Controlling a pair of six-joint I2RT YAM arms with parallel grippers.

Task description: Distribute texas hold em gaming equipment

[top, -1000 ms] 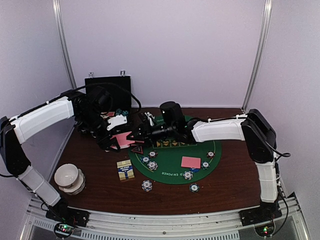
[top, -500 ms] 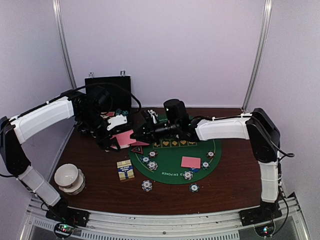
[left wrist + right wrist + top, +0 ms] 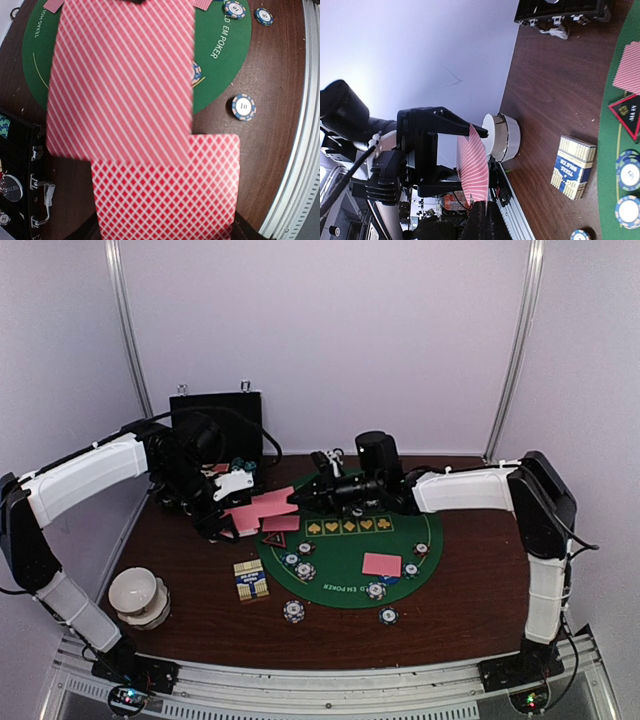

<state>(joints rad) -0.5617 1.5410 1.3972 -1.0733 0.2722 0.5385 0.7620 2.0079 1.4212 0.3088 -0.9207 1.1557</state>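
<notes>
We see the left gripper (image 3: 226, 518), left of centre in the overhead view, with its jaws closed on a pink-backed pack of playing cards (image 3: 165, 197). The pack fills the bottom of the left wrist view. The right gripper (image 3: 298, 497) extends in from the right, its fingers pinched tight on one edge of a single pink-backed card (image 3: 120, 80). That card overlaps the top of the pack, and in the right wrist view it stands nearly edge-on at bottom centre.

On the round green felt mat (image 3: 340, 540), a second pink card (image 3: 381, 564) lies right of centre. A third pink card (image 3: 280, 523) sits at the mat's upper left, just above the red triangle marker (image 3: 272, 538). Stripe-edged poker chips (image 3: 376, 590) sit along the mat's lower part. Two more chips (image 3: 293, 611) rest on the brown wooden table (image 3: 460, 610) below it.
</notes>
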